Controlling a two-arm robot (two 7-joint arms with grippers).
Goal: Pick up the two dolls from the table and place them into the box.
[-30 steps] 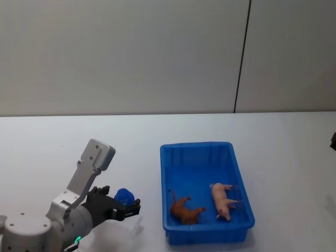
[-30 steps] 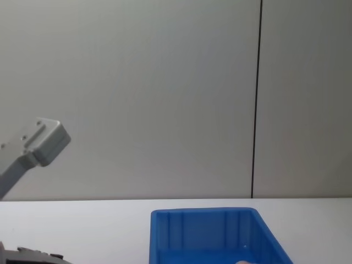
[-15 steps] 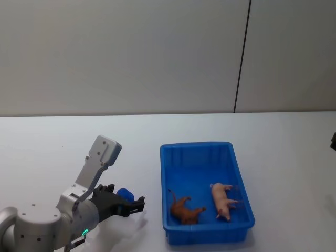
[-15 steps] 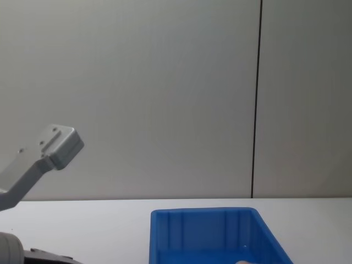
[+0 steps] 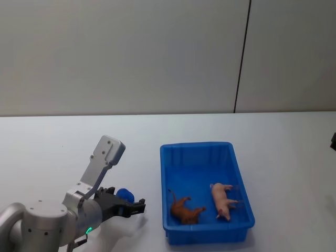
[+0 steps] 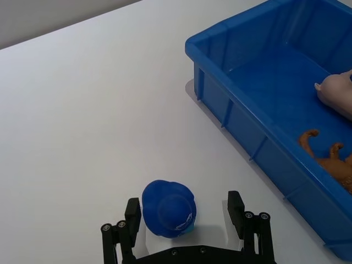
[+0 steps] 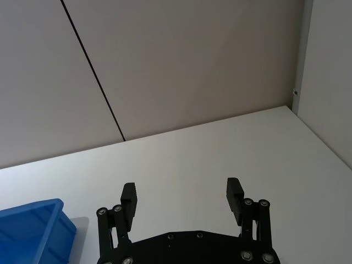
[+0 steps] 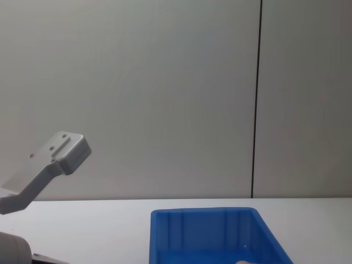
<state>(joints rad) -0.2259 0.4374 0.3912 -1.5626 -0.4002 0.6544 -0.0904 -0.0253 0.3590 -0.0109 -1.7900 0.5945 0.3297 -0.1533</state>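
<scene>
- Plain grey wall panels stand behind the white table [image 5: 63, 142], which carries the blue box [image 5: 241, 178] toward its near edge.
- Inside the box lie two dolls: a brown animal doll [image 5: 185, 210] in the near left corner and a pink animal doll [image 5: 223, 199] just to the right of it, both on their sides on the floor of the box and slightly apart.
- Left of the box, and apart from it, the left gripper [image 6: 184, 212] sits low over the table with its fingers spread wide.
- Between those fingers is a small blue-capped doll [image 6: 169, 208], resting on the table; the fingers [image 6: 132, 215] stand on either side of it with visible gaps, so nothing is pinched yet.
- The right gripper [image 7: 181, 198] is held far off to the right of the box over bare table, fingers spread and holding nothing; it looks parked.
- Judged by what lies where, the box already holds two dolls, which would satisfy the count named in the task.
- The blue-capped doll on the table looks like the piece in hand now; what seems to remain is to clamp on it, lift it, carry it right over the box rim and let go.
</scene>
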